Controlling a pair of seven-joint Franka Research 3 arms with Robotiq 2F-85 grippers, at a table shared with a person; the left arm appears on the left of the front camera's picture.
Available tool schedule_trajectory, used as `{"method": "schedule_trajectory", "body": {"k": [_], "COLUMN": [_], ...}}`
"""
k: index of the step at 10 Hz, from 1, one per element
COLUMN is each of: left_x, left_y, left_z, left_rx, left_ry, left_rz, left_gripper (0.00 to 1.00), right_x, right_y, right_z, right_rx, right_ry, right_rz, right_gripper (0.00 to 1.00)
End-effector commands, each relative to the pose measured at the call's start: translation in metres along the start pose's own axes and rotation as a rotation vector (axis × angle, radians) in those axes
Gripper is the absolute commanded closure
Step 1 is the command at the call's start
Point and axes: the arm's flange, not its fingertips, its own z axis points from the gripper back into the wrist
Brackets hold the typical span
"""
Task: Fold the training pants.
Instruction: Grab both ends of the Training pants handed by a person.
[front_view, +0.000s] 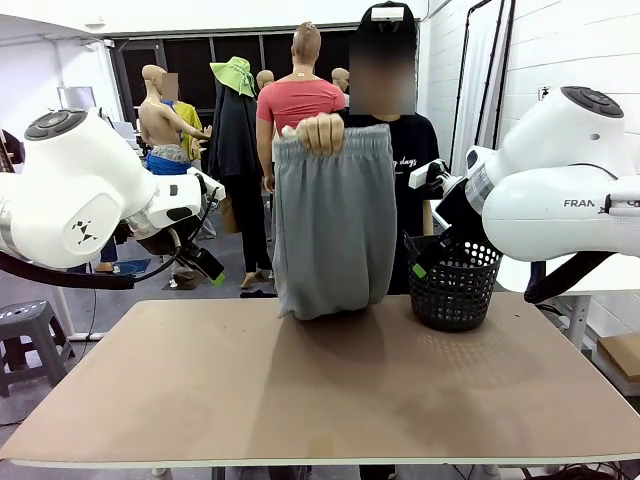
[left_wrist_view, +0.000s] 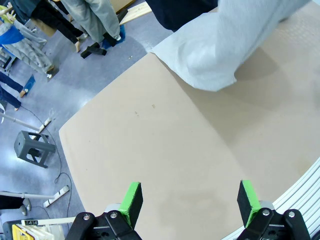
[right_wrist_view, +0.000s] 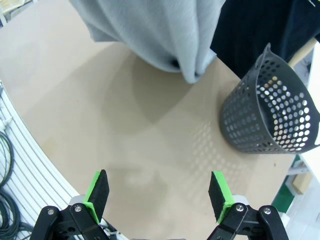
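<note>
The training pants (front_view: 332, 225) are light grey and hang doubled over from the person's hand (front_view: 320, 132), which grips the gathered waistband at the table's far side. Their lower end hangs just above the table (front_view: 320, 390). My left gripper (front_view: 207, 266) hovers left of the pants, above the table's far left corner, open and empty. Right of the pants, my right gripper (front_view: 426, 260) is also open and empty, just in front of the basket. In the left wrist view the open gripper (left_wrist_view: 190, 202) faces the bare table, with the pants (left_wrist_view: 225, 45) beyond. The right wrist view has the open gripper (right_wrist_view: 159, 194) below the pants (right_wrist_view: 150, 30).
A black mesh basket (front_view: 455, 285) stands at the far right of the table, beside the pants, and also appears as the basket (right_wrist_view: 270, 110) in the right wrist view. A grey stool (front_view: 25, 335) stands on the floor to the left. The person stands right behind the far edge.
</note>
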Motion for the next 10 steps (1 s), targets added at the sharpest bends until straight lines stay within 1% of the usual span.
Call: {"method": "schedule_trajectory", "body": {"k": [1,10], "left_x": [0.0000,0.0000], "left_y": [0.0003,0.0000], "left_z": [-0.0009,0.0000], "left_rx": [-0.002,0.000], "left_ry": [0.001,0.000], "left_rz": [-0.008,0.000], "left_gripper": [0.00,0.00], "right_x": [0.0006,0.0000], "right_y": [0.0001,0.0000], "right_z": [-0.0006,0.0000], "right_rx": [0.003,0.000], "right_ry": [-0.005,0.000], "right_rz": [-0.002,0.000], "right_gripper": [0.00,0.00]}}
